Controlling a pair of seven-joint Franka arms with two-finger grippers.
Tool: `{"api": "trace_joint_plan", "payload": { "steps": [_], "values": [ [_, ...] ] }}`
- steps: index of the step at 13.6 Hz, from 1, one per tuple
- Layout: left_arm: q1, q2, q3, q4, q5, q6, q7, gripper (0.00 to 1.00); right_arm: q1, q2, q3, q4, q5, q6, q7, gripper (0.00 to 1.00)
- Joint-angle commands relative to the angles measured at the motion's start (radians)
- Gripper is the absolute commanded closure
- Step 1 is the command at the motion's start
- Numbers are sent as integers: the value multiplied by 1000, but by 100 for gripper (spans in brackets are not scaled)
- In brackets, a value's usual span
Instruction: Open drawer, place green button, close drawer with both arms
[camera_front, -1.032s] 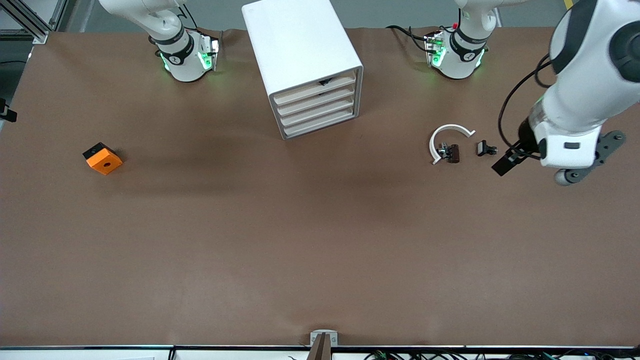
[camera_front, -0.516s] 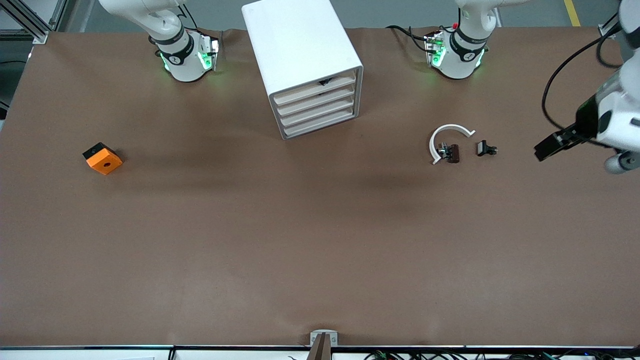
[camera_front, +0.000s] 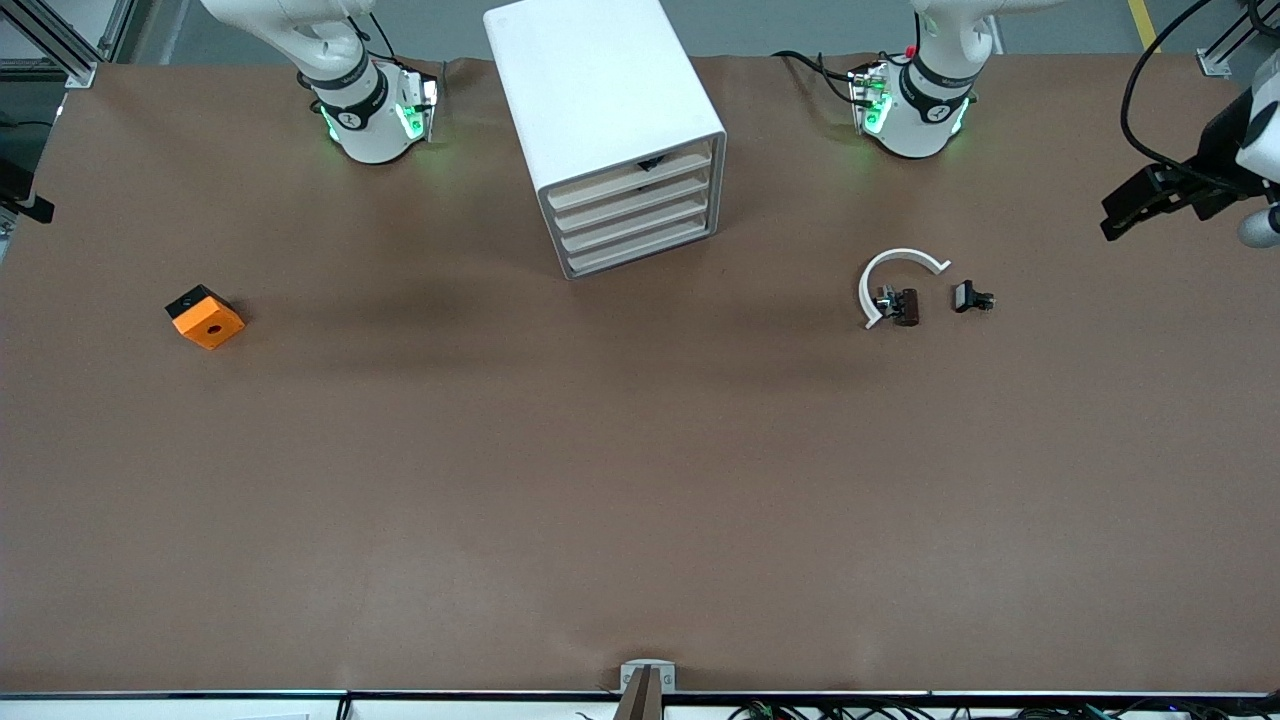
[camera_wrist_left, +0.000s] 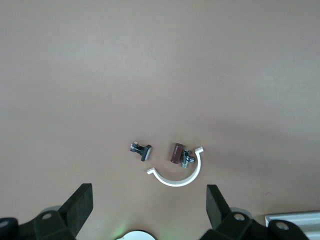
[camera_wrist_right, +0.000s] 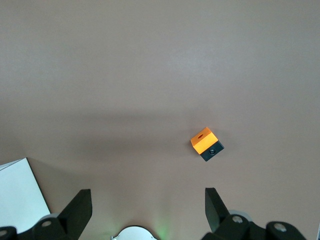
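1. The white cabinet (camera_front: 600, 90) stands on the surface (camera_front: 640, 480) between the two arm bases. Its four cream drawer fronts face the front camera, turned slightly toward the left arm's end.
2. All four fronts sit flush. On the top drawer (camera_front: 625, 182) a small dark speck (camera_front: 648, 162) shows at the upper edge. I cannot tell whether it is a pull or the button.
3. No green cap shows in any view, so the button's place cannot be told. It may lie inside a closed drawer.
4. The left tool (camera_wrist_left: 149, 202) hangs high over the left arm's end of the surface with its fingers spread wide and nothing between them. The black clips with a white curved strip (camera_front: 895, 292) lie below its camera.
5. The right tool (camera_wrist_right: 147, 205) is likewise spread and empty, over the right arm's end, above the orange cube (camera_front: 205, 317).
6. Both tools are well apart from the cabinet. Because the fronts angle toward the left arm's end, the left arm likely has the squarer line to any pull, along the drawer's sliding axis.
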Motion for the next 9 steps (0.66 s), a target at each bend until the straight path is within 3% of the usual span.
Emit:
{"api": "trace_joint_plan", "payload": {
  "steps": [1,7,9],
  "values": [
    [-4,-36,-8,-39,-19,-5,18,0,-124,-41,141,-41,-10,2,7,0],
    [-6,-62,-14,-106,-20,12,40,0,-118,-73,143,-43,1,-27,14,0],
    [-1,-91,-54,-139,-22,27,40,0,-97,-76,140,-44,-1,-26,12,0]
  ]
}}
